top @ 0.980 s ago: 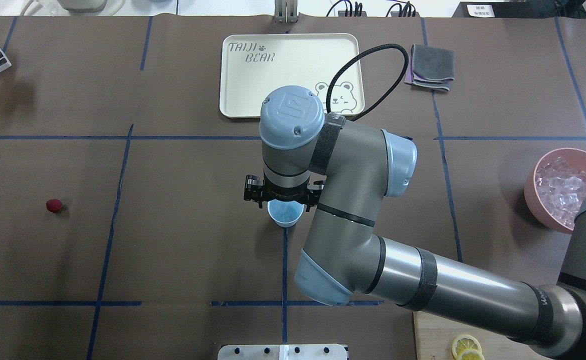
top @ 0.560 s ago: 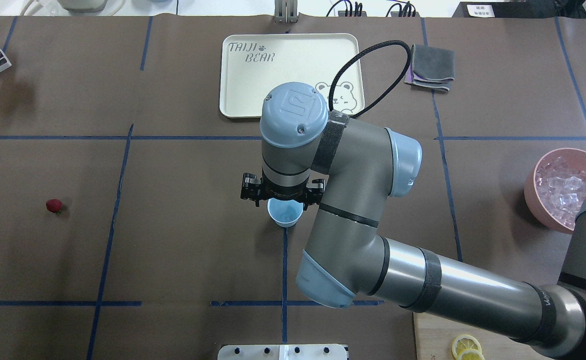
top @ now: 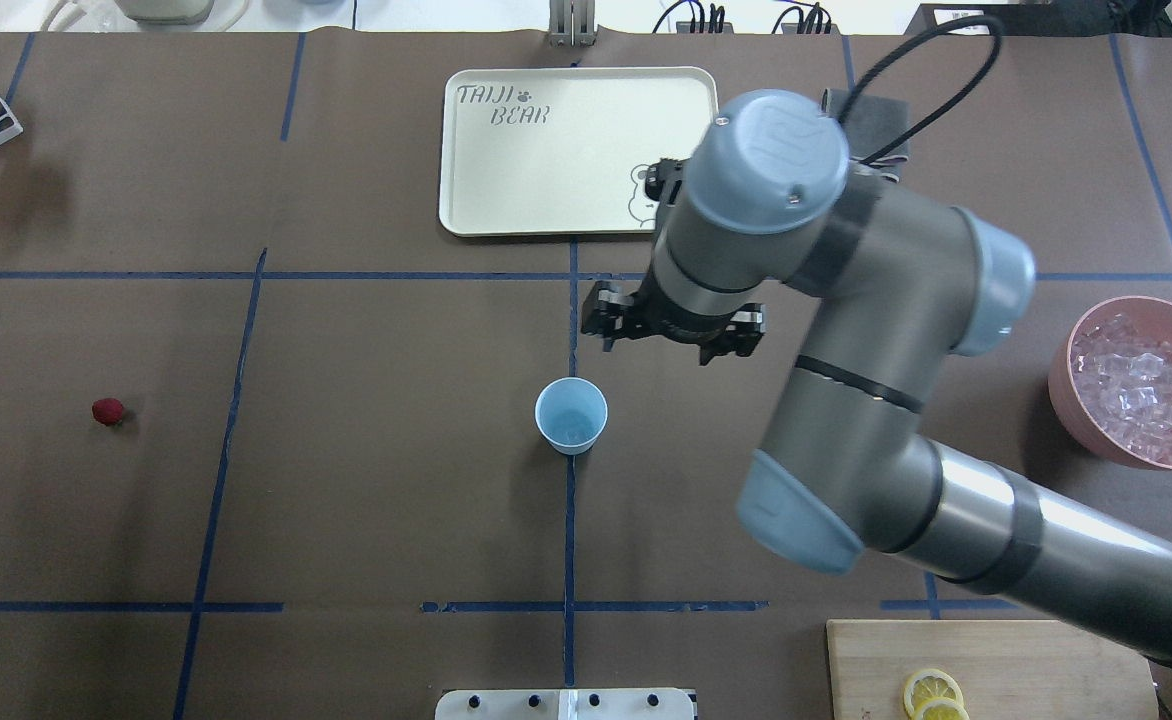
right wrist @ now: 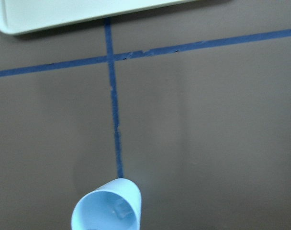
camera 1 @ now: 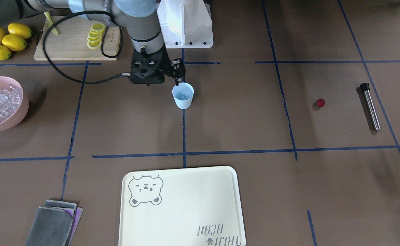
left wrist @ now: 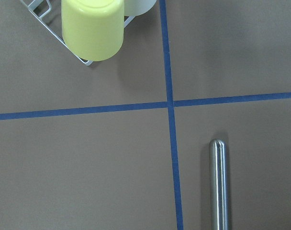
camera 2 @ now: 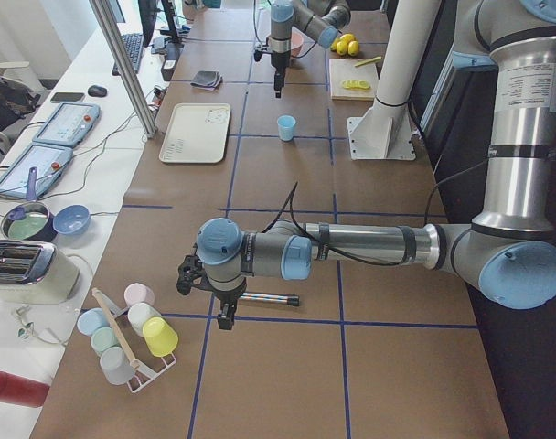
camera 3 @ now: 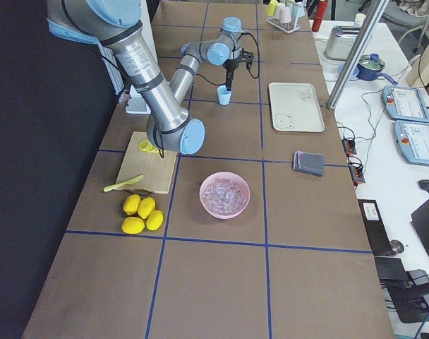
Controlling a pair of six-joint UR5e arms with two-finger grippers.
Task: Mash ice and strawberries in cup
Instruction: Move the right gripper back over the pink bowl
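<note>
The pale blue cup (top: 571, 415) stands upright mid-table, and the right wrist view shows one clear ice cube (right wrist: 119, 209) inside the cup (right wrist: 107, 208). More ice (top: 1141, 385) fills the pink bowl (top: 1066, 400). A dark red strawberry (top: 108, 411) lies alone far off on the left side. My right gripper (camera 1: 177, 79) hangs open and empty high above the table, off the cup's (camera 1: 183, 95) tray side and to the right. In the overhead view its fingers show past the wrist. My left gripper (camera 2: 225, 315) shows only in the exterior left view, over a metal rod; it is open and empty.
A cream tray (top: 576, 215) lies beyond the cup. The metal rod (camera 1: 370, 107) lies past the strawberry (camera 1: 320, 103). A cutting board (camera 1: 67, 48) with lemon slices, whole lemons (camera 1: 7, 39), grey cloths (camera 1: 51, 223) and a cup rack (camera 2: 127, 334) sit at the edges.
My right wrist has risen and swung from directly over the cup toward the tray and to the right. The whole cup now shows from overhead. Cup and strawberry have not moved.
</note>
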